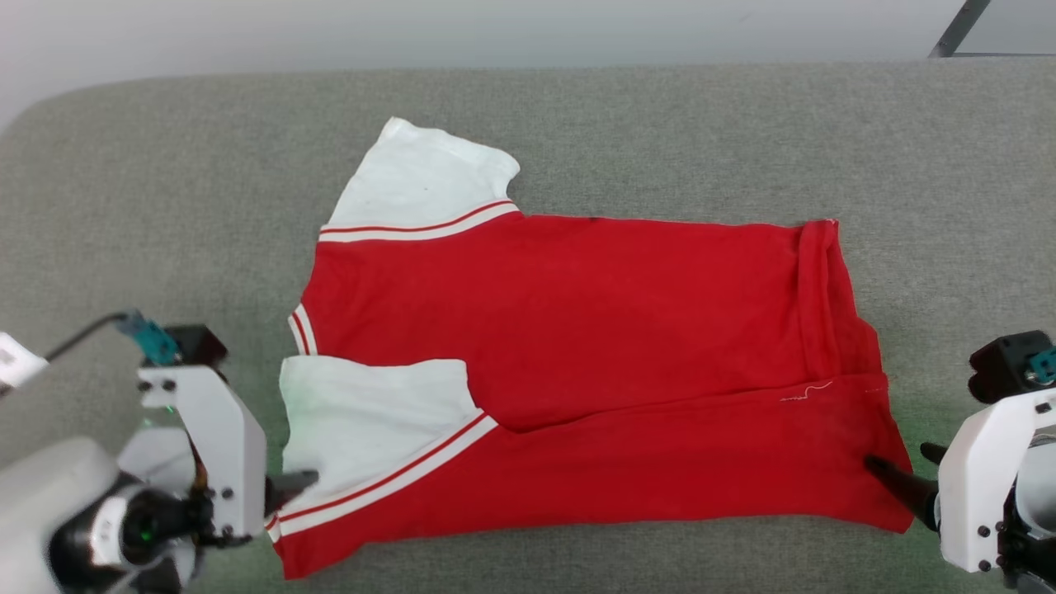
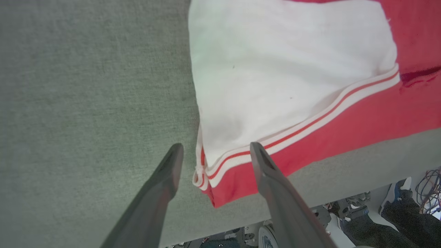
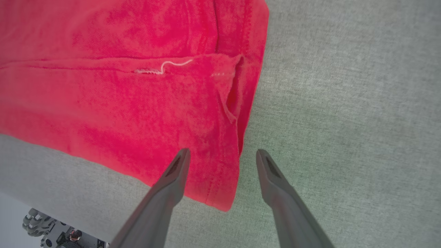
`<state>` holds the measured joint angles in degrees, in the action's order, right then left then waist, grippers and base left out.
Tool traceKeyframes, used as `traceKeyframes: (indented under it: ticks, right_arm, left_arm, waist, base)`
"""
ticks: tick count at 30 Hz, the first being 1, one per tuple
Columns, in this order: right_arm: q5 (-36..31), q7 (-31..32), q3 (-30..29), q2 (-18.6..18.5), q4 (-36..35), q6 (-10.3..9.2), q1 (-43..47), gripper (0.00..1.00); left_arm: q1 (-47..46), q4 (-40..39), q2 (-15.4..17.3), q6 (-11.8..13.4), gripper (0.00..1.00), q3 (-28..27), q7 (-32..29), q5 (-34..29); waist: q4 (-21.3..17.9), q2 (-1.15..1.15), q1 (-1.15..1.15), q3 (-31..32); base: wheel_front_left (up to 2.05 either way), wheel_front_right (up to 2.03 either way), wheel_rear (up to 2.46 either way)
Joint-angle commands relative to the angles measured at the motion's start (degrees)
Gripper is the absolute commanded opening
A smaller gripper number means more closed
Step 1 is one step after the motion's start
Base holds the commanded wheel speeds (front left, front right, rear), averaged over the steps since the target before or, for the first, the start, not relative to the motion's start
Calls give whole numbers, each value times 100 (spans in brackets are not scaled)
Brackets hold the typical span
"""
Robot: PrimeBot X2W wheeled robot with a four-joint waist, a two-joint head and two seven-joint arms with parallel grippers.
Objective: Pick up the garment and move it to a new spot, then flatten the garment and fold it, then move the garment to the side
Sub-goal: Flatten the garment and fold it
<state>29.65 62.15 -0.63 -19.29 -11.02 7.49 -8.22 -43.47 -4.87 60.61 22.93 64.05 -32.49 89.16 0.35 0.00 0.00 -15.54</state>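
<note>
Red jersey cloth, the garment (image 1: 561, 330), lies spread on the grey padded surface (image 1: 660, 124), collar end to my left and hem to my right, with its near long edge turned over onto the body. My left gripper (image 2: 216, 147) stands wide, straddling the striped corner below the near white sleeve (image 2: 275, 69) and gripping nothing. The far sleeve (image 1: 421, 177) juts out unfolded. My right gripper (image 3: 223, 153) is equally wide astride the near hem corner. I judge both sit there because those corners steer a lengthwise fold. The padded surface alone carries the shirt.
</note>
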Motion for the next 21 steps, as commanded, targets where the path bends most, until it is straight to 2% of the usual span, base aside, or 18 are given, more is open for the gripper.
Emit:
traceKeyframes:
  ticks: [1, 6, 10, 15, 21]
  right_arm:
    - [-41, -33, -31, 20, -28, 1, -21, 100]
    - [-125, -269, -183, 105, -275, 1, -76, 100]
    - [-244, -811, -272, 251, -521, 1, -218, 100]
    - [-555, -1914, -278, 456, -765, 1, -507, 100]
    - [-998, -3391, -184, 703, -962, 1, -925, 100]
  left_arm:
    - [-63, -23, 22, 19, 100, -36, -4, -20]
    - [-436, -99, 183, -27, 100, -194, -91, -201]
    - [-873, 9, 198, -162, 100, -376, -43, -445]
    - [-1394, 419, 71, -394, 100, -523, 0, -774]
    - [-1963, 1138, -224, -694, 100, -605, 21, -1099]
  waist:
    - [-8, 0, 0, 7]
    - [-74, 0, 0, 16]
    - [-200, 0, 0, -36]
    - [-444, 0, 0, -175]
    - [-779, 0, 0, -472]
  base:
    - [0, 0, 0]
    - [0, 0, 0]
    - [0, 0, 0]
    - [0, 0, 0]
    - [0, 0, 0]
